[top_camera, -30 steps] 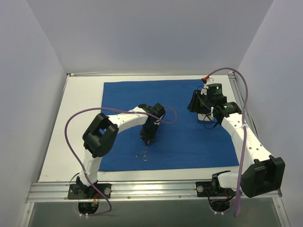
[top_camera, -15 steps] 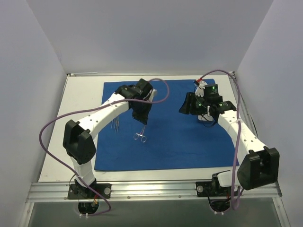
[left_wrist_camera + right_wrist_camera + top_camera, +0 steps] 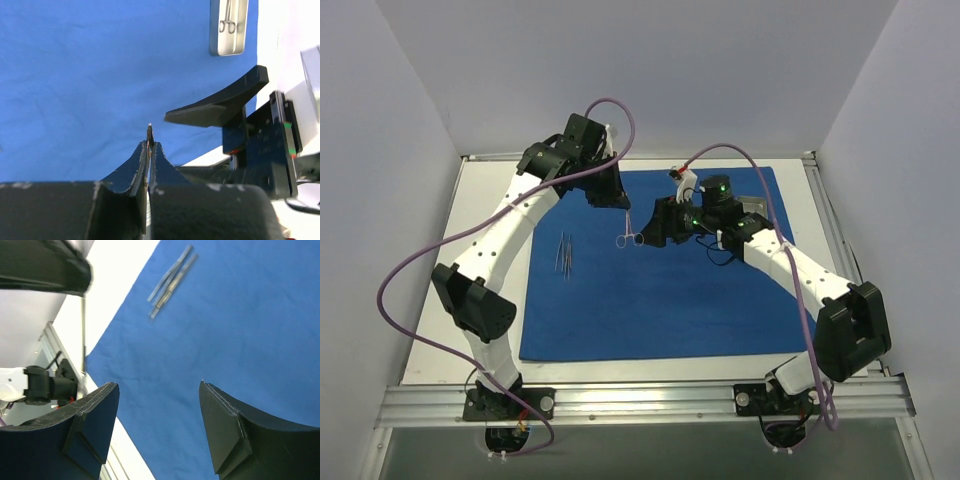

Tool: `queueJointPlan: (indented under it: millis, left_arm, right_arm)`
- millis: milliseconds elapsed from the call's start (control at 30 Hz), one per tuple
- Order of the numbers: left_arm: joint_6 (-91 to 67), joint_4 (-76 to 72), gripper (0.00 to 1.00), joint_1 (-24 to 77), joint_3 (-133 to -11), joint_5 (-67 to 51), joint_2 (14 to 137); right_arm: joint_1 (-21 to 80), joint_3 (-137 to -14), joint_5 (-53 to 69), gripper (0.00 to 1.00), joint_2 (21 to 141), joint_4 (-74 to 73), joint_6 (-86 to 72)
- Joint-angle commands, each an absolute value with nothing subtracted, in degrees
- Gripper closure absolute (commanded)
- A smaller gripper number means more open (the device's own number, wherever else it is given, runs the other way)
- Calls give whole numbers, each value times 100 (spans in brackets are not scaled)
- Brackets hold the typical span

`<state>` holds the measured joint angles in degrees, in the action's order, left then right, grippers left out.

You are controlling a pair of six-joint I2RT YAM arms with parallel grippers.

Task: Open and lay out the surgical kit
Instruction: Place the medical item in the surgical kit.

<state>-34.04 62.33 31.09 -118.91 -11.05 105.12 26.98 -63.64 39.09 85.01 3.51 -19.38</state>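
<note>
Here, blue cloth (image 3: 700, 300) overlies white table (image 3: 825, 235); left jaws pinch forceps (image 3: 627, 238), right jaws spread.

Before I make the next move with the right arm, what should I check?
1. Left gripper grip on the forceps: ok, jaws shut on it, rings hanging below.
2. Right gripper open: ok, fingers wide apart.
3. Forceps inside the right gripper's gap: not ok, the right wrist view shows only cloth there.
4. Blue cloth spread flat: ok.
5. Tweezers laid on the cloth, apart from both arms: ok.
6. Tray emptied: not ok, a ring-handled instrument lies in it.
</note>
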Motion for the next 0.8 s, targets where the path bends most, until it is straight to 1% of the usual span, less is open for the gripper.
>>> queueJointPlan:
  millis: [0,167,300,333,367,467,533,600,667,767]
  left_arm:
    - [-3814,6161,98,3015,-12120,-1292,10617]
    - [-3841,6143,98,2988,-12146,-1301,10652]
    - [-3902,6056,98,2936,-12182,-1309,10635]
    - [-3894,6021,98,2927,-12199,-1336,10635]
    - [-3894,6012,98,2927,-12217,-1397,10661]
    - [-3858,6047,98,2936,-12191,-1424,10653]
    - [-3850,6003,98,2936,-12103,-1459,10626]
    - [-3815,6047,98,2935,-12067,-1433,10652]
    - [-3806,6047,98,2936,-12059,-1406,10652]
    - [-3771,6134,98,2927,-12172,-1389,10740]
  right_arm:
    - [2803,-6557,4008,34,8367,1037,-2145]
    - [2830,-6574,3902,35,8253,1099,-2162]
    - [2874,-6811,3736,38,8376,442,-1838]
    - [2900,-6846,3518,39,8367,318,-1724]
    - [2892,-6890,3054,38,8315,186,-1697]
    - [2865,-6890,2630,36,8105,202,-1644]
    - [2865,-7109,2067,37,8060,1,-1583]
    - [2892,-7312,2021,37,8077,-324,-1371]
    - [2892,-7470,2179,37,8112,-334,-1406]
    - [2909,-7436,2679,37,8147,-142,-1459]
